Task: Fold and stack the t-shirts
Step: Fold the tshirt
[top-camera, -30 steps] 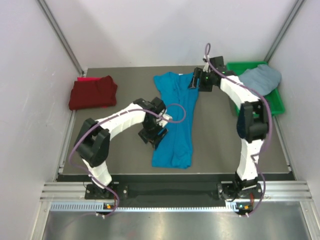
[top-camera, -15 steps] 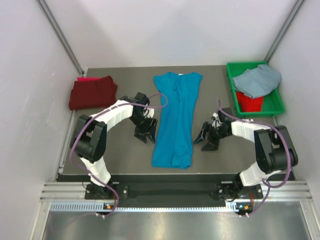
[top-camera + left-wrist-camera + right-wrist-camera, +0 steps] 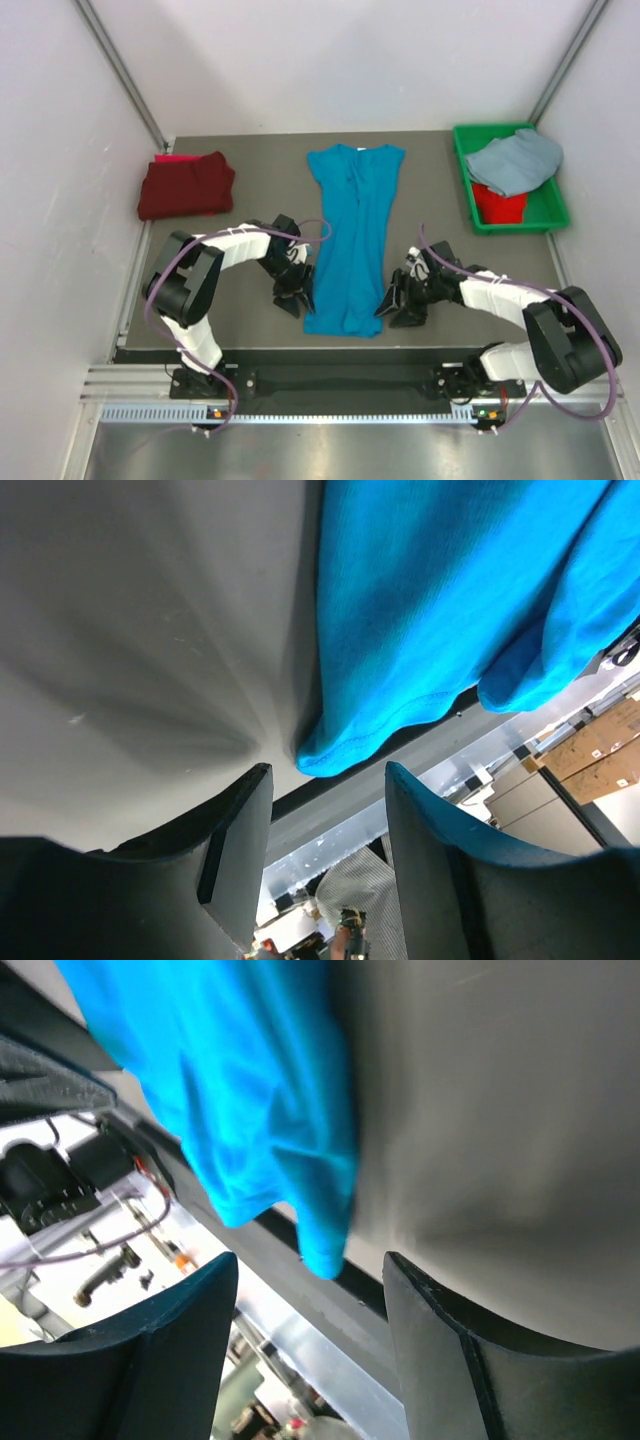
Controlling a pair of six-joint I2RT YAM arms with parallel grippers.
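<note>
I judge the step is lifting the near hem: both hem corners of the turquoise t-shirt should be pinched low and level so the fold runs square. The left jaws and right jaws stand spread, 1 beside each corner, gripping nothing. The shirt lies mid-bench, a long narrow strip, collar far, lightly creased.

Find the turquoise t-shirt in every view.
Top external: the turquoise t-shirt lies lengthwise mid-table.
Left wrist: the shirt fills the upper right, its hem corner lowest.
Right wrist: the shirt is upper left, one corner pointing down.
Shared landmark: the table's near edge, the dark strip just past the hem in both wrist views.
</note>
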